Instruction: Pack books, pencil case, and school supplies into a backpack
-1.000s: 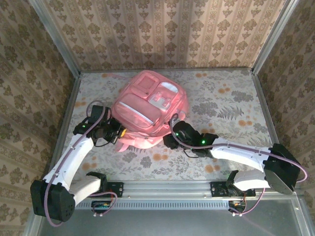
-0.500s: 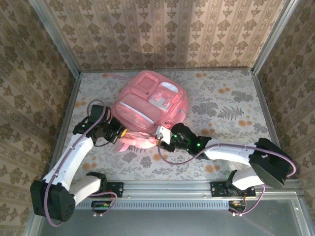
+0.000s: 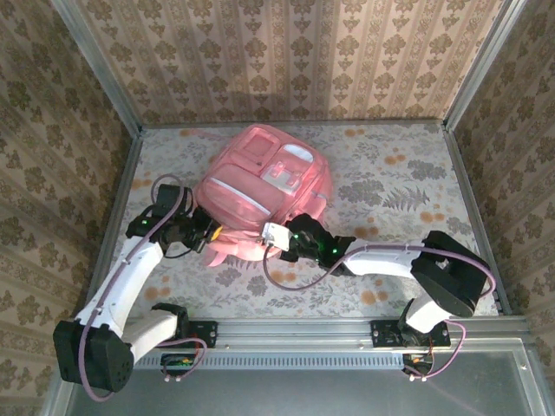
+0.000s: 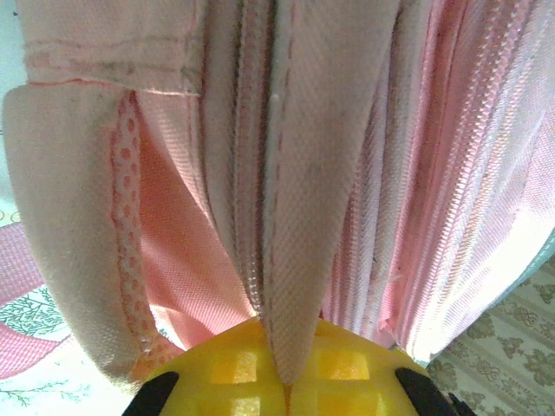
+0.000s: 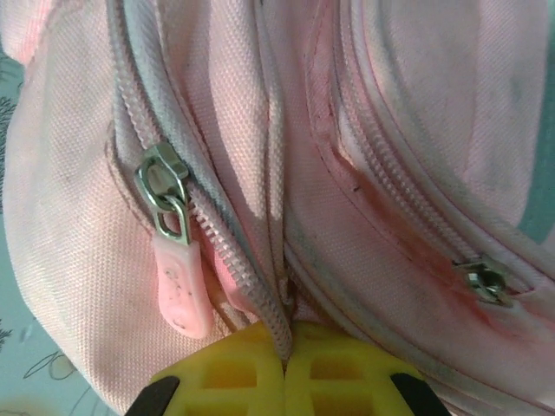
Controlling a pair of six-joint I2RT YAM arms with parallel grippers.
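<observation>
The pink backpack (image 3: 260, 186) lies on the table left of centre. My left gripper (image 3: 211, 234) is at its near-left corner. In the left wrist view that gripper (image 4: 290, 381) is shut on a pale pink fabric fold (image 4: 321, 217) of the backpack (image 4: 173, 260). My right gripper (image 3: 282, 238) is at the bag's near edge. In the right wrist view it (image 5: 284, 360) is shut on the zipper tape (image 5: 251, 277) of the backpack (image 5: 416, 130), beside a metal slider with a pink pull tag (image 5: 180, 282). The books, pencil case and school supplies are out of view.
Floral table cover (image 3: 390, 186) lies bare to the right of the bag. Wallpapered walls and metal posts (image 3: 473, 65) box in the table. A metal rail (image 3: 295, 329) runs along the near edge. A second zip slider (image 5: 484, 282) sits on a front pocket.
My right gripper has swung left to the backpack's near edge and shut on its zipper tape. The left gripper has stayed shut on the bag's fabric.
</observation>
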